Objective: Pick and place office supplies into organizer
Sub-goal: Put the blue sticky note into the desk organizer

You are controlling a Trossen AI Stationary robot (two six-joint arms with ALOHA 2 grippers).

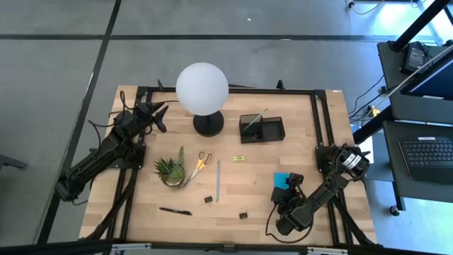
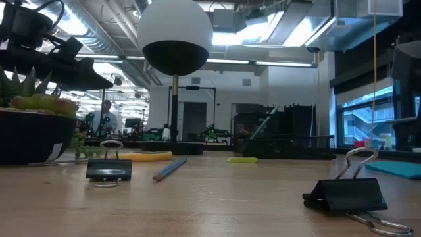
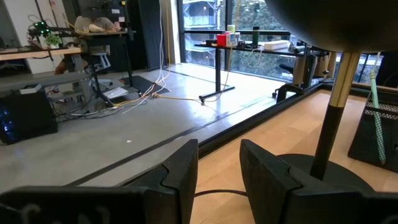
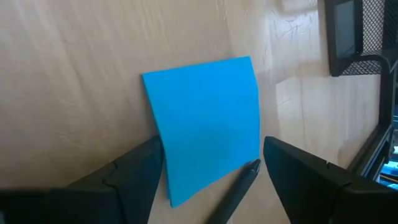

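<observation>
The blue sticky-note pad (image 1: 281,180) (image 4: 205,140) lies flat on the table near its right side. My right gripper (image 1: 294,181) (image 4: 211,169) is open just above it, one finger on each side of the pad's nearer end, touching nothing that I can see. My left gripper (image 1: 160,115) (image 3: 219,168) hovers open by the lamp, at the far left. The black organizer (image 1: 262,128) holds one green pen. Yellow-handled scissors (image 1: 200,163), a pale pencil (image 1: 218,181), a black pen (image 1: 175,211), two binder clips (image 1: 209,200) (image 1: 243,213) and a small yellow piece (image 1: 239,158) lie on the table.
The white globe lamp (image 1: 202,88) stands on its round black base (image 1: 208,125) left of the organizer. A potted plant (image 1: 170,170) sits beside the scissors. Black frame rails (image 1: 322,120) run along the table's edges. A person (image 2: 103,120) shows far behind the table.
</observation>
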